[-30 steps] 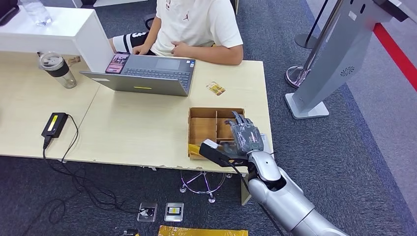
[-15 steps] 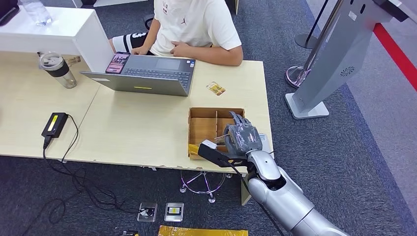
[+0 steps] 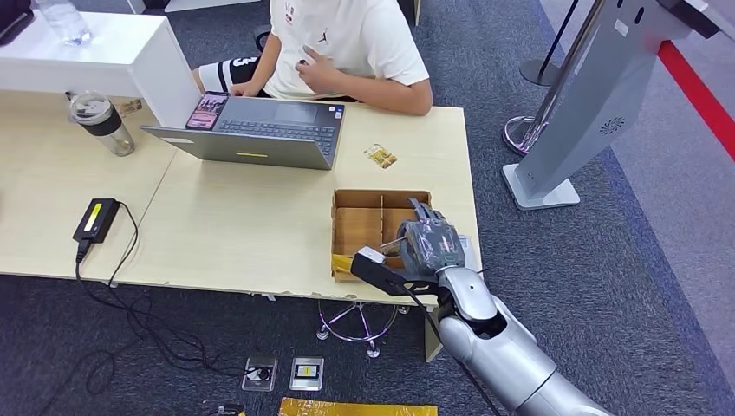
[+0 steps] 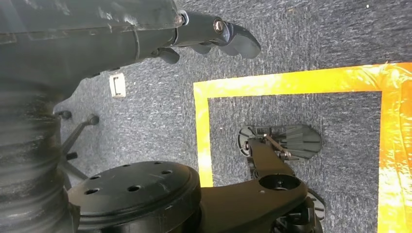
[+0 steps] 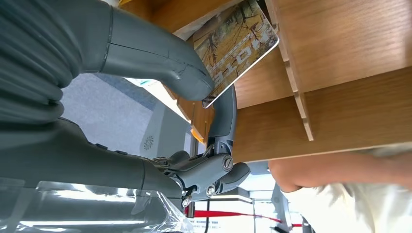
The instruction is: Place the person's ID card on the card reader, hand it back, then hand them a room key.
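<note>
My right hand (image 3: 431, 244) hovers over the right part of the divided wooden box (image 3: 357, 227) at the table's near right edge. In the right wrist view its thumb (image 5: 160, 53) and a finger pinch a brown patterned room key card (image 5: 236, 43), held tilted above the box's compartments (image 5: 350, 58). A small yellowish card (image 3: 380, 156) lies on the table between the box and the person (image 3: 347, 43). The black power adapter (image 3: 96, 218) with its cable sits far left. My left hand (image 4: 214, 36) hangs over the carpet with its fingers loose, holding nothing.
An open grey laptop (image 3: 260, 130) stands before the seated person. A lidded cup (image 3: 101, 121) stands at the far left, beside a white raised counter (image 3: 95, 52). A grey kiosk stand (image 3: 589, 113) stands on the carpet to the right of the table.
My right hand's fingers have curled in over the box and now pinch the key card. The person's hand has lifted from the table edge towards the chest.
</note>
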Robot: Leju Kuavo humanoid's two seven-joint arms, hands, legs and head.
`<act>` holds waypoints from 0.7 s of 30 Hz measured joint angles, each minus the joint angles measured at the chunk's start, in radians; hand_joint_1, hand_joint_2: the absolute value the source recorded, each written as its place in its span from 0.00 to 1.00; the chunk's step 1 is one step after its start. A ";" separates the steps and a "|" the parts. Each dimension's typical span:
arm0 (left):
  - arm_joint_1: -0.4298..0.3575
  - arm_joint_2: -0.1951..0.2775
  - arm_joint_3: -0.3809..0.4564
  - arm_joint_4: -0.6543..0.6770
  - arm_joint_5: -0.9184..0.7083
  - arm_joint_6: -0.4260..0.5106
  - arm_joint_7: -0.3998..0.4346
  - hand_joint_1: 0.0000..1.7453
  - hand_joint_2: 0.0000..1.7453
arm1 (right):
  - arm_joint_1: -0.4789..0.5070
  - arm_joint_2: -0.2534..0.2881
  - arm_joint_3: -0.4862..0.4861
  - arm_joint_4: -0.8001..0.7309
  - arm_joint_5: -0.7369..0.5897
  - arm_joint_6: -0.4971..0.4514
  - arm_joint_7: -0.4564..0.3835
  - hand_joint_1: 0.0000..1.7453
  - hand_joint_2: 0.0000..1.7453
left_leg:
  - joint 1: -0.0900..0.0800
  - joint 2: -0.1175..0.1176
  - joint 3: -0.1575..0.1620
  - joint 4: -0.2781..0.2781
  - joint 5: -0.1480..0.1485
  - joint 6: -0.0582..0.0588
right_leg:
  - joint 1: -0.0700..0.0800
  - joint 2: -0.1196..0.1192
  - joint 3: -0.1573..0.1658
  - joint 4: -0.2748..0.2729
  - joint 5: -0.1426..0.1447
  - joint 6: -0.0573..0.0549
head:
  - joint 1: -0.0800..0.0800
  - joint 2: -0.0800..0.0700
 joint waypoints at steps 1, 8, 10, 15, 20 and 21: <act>0.000 0.000 0.000 0.000 -0.002 -0.001 -0.002 0.00 1.00 | 0.002 -0.001 -0.003 -0.005 -0.001 -0.008 -0.001 1.00 1.00 | 0.000 0.000 0.000 0.000 0.000 0.000 | 0.000 0.000 0.000 0.000 0.000 0.000 | 0.000 0.000; 0.000 0.000 0.000 0.000 -0.007 -0.003 -0.007 0.00 1.00 | 0.008 -0.006 -0.027 -0.042 -0.014 -0.057 -0.015 1.00 1.00 | 0.000 0.000 0.000 0.000 0.000 0.000 | 0.000 0.000 0.000 0.000 0.000 0.000 | 0.000 0.000; 0.000 0.000 0.000 0.000 -0.007 -0.003 -0.008 0.00 1.00 | 0.010 -0.007 -0.032 -0.050 -0.014 -0.057 -0.016 1.00 1.00 | 0.000 0.000 0.000 0.000 0.000 0.000 | 0.000 0.000 0.000 0.000 0.000 0.000 | 0.000 0.000; 0.000 0.001 0.000 0.000 -0.007 -0.003 -0.008 0.00 1.00 | 0.013 -0.008 -0.042 -0.063 -0.018 -0.066 -0.020 1.00 1.00 | 0.000 0.000 0.000 0.000 0.000 0.000 | 0.000 0.000 0.000 0.000 0.000 0.000 | 0.000 0.000; 0.000 0.001 0.000 0.002 -0.020 -0.012 -0.016 0.00 1.00 | -0.009 -0.012 -0.079 -0.084 -0.124 -0.171 -0.119 1.00 1.00 | 0.000 0.000 0.000 0.000 0.000 0.000 | 0.000 0.000 0.000 0.000 0.000 0.000 | 0.000 0.000; 0.000 0.001 0.000 0.002 -0.024 -0.016 -0.019 0.00 1.00 | -0.025 -0.014 -0.095 -0.088 -0.163 -0.204 -0.154 1.00 1.00 | 0.000 0.000 0.000 0.000 0.000 0.000 | 0.000 0.000 0.000 0.000 0.000 0.000 | 0.000 0.000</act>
